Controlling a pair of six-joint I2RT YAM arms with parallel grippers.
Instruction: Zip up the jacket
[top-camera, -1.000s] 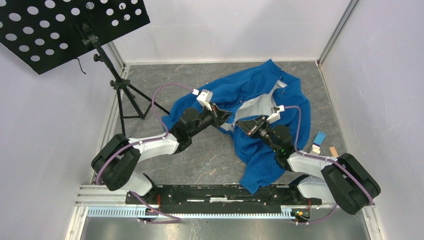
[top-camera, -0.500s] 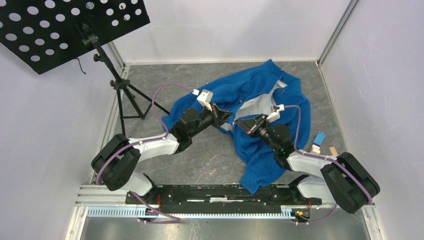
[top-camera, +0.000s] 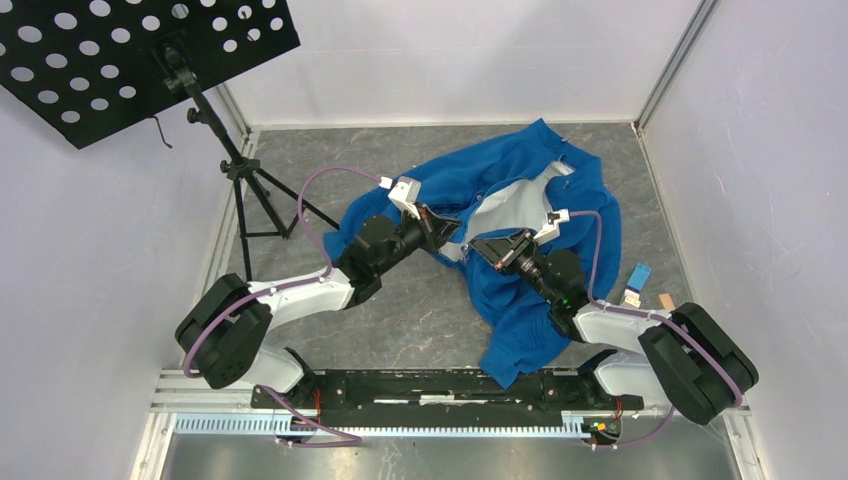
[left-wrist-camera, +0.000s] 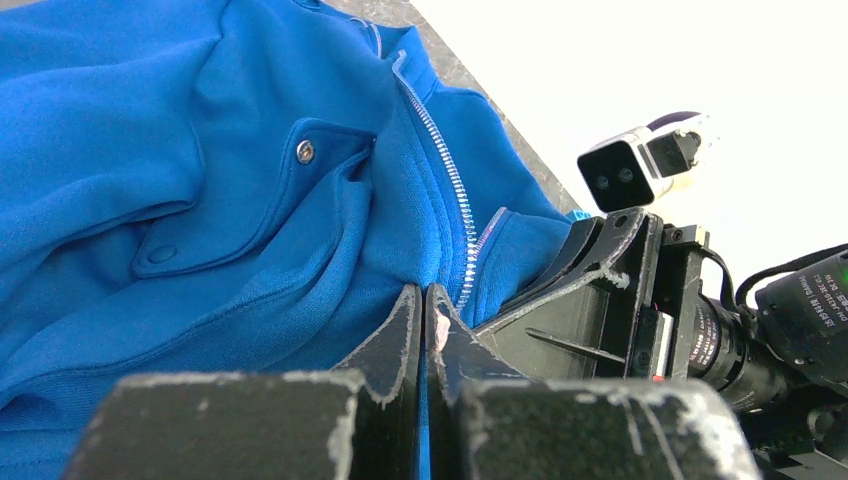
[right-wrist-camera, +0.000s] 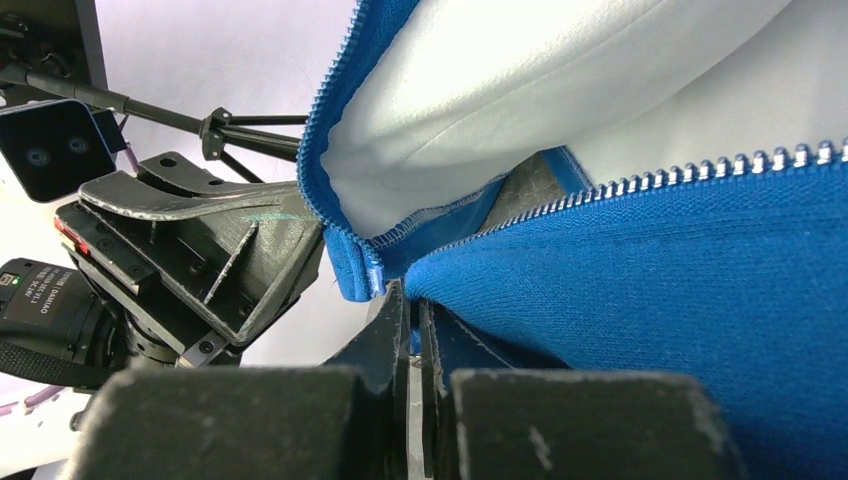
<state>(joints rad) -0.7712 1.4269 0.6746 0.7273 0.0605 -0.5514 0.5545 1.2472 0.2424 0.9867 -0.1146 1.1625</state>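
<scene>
Your left pincer (left-wrist-camera: 422, 312) and right pincer (right-wrist-camera: 412, 312) each stay clamped on a bottom zipper edge of the royal-blue fleece jacket (top-camera: 480, 170), which sprawls from desk (top-camera: 400, 320) centre toward 1 o'clock. The left has drifted slightly toward 11 o'clock, parting the edges; they probably still need mating.

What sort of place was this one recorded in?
Probably a lab robot cell: plain white walls box in a grey table with a metal rail, and a perforated panel on a tripod stands near the jacket.
</scene>
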